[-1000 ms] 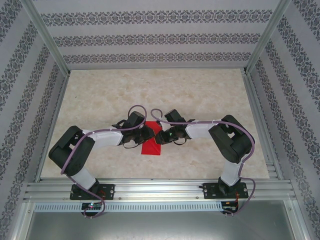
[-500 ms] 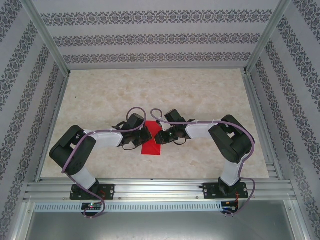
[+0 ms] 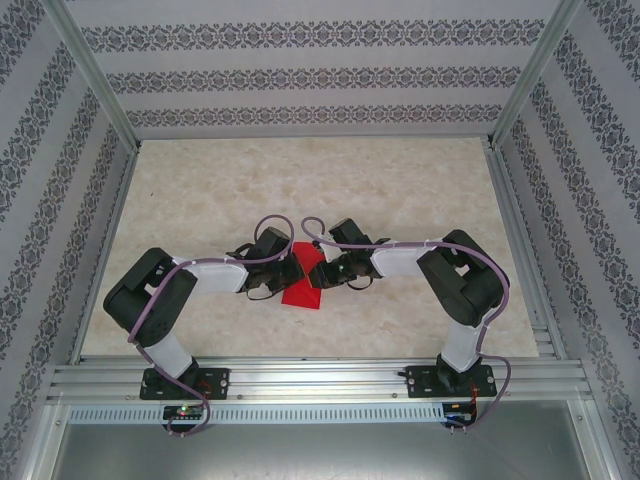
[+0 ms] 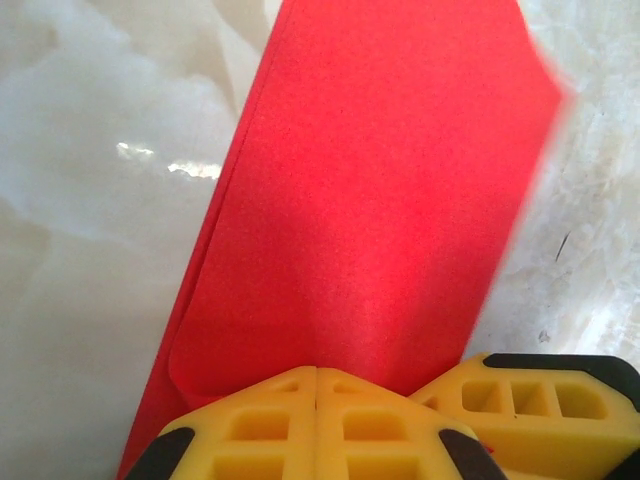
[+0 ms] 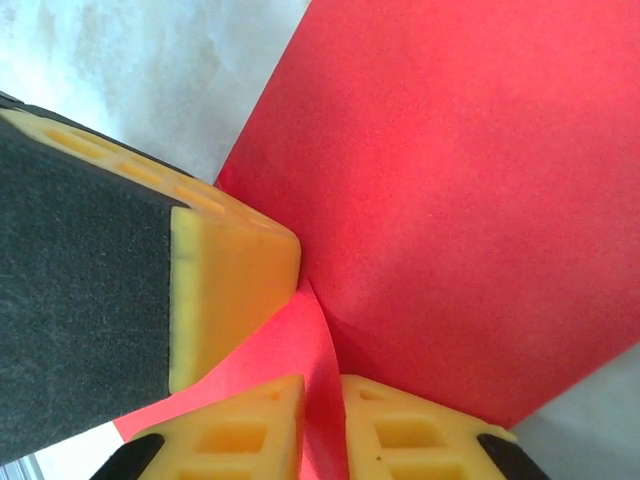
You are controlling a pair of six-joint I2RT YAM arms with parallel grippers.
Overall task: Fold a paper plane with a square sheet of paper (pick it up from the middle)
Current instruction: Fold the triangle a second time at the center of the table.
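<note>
The red square sheet of paper (image 3: 303, 293) lies folded on the marble tabletop between my two grippers. In the left wrist view its folded layers (image 4: 380, 200) run away from my left gripper (image 4: 317, 385), whose yellow fingers meet tip to tip on the sheet's near edge. My left gripper (image 3: 297, 272) and right gripper (image 3: 322, 272) sit almost touching over the sheet's middle. In the right wrist view a raised fold of the sheet (image 5: 460, 200) stands in the narrow gap of my right gripper (image 5: 322, 420). The left gripper's finger (image 5: 230, 290) presses the sheet just beside it.
The marble tabletop (image 3: 400, 190) stretches free behind and beside the arms. Aluminium rails (image 3: 320, 380) run along the near edge and the sides, and patterned walls enclose the cell. A right finger (image 4: 540, 395) crowds the left wrist view.
My left gripper has closed fully onto the sheet's edge. The right fingers have eased slightly apart around the fold. Both arms have stayed in place.
</note>
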